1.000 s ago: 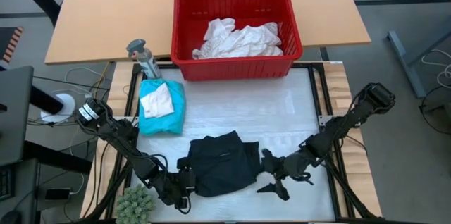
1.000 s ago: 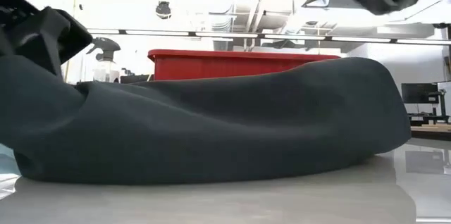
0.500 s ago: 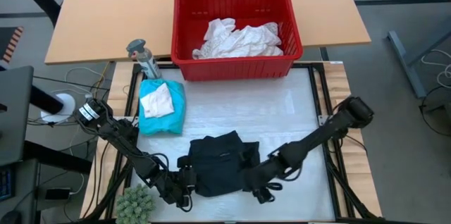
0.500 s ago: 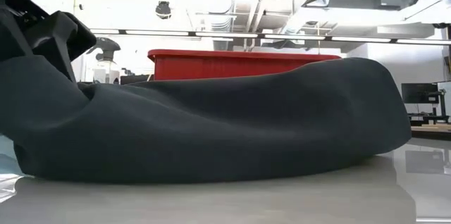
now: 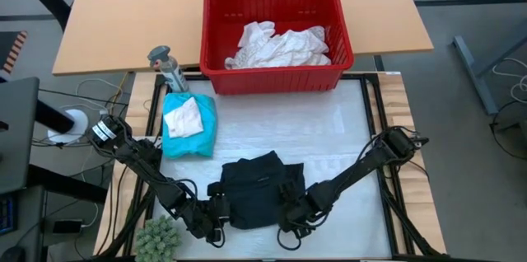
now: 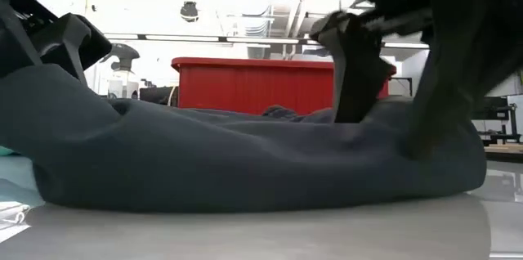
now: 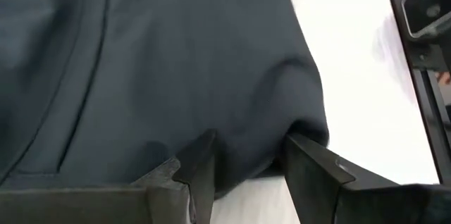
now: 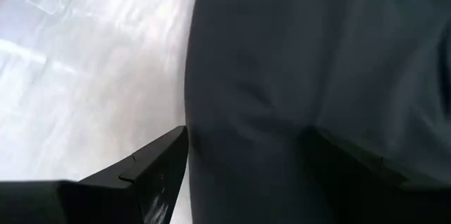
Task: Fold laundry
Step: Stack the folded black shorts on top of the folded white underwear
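Note:
A black garment [image 5: 255, 189] lies bunched on the white table top near its front edge. My left gripper [image 5: 216, 211] is part open around the garment's left near edge. My right gripper [image 5: 290, 217] stands open over the right near edge, its fingers on either side of a ridge of black cloth [image 8: 246, 111]. A teal garment [image 5: 202, 134] with a white cloth [image 5: 183, 118] on top lies at the table's left. More white laundry [image 5: 280, 45] sits in the red basket [image 5: 216, 31]. My left gripper has a bunched fold of the black garment's left near edge [image 7: 246, 146] between its two fingers, slanting down from the table's left. The garment rests on the table. My right gripper's open fingers [image 6: 357, 72] come from above and press into the garment's top, which is dented under them.
A spray bottle [image 5: 169, 68] stands beyond the teal garment at the far left. A small green fuzzy plant [image 5: 156, 236] sits off the table's near left corner. The white table top [image 5: 329, 130] between the basket and the black garment is bare.
My right gripper has gone toward the table's left and down onto the black garment's right near edge, tipping over to point steeply down, and has stayed open. The garment's raised hump on that side has been pressed flatter.

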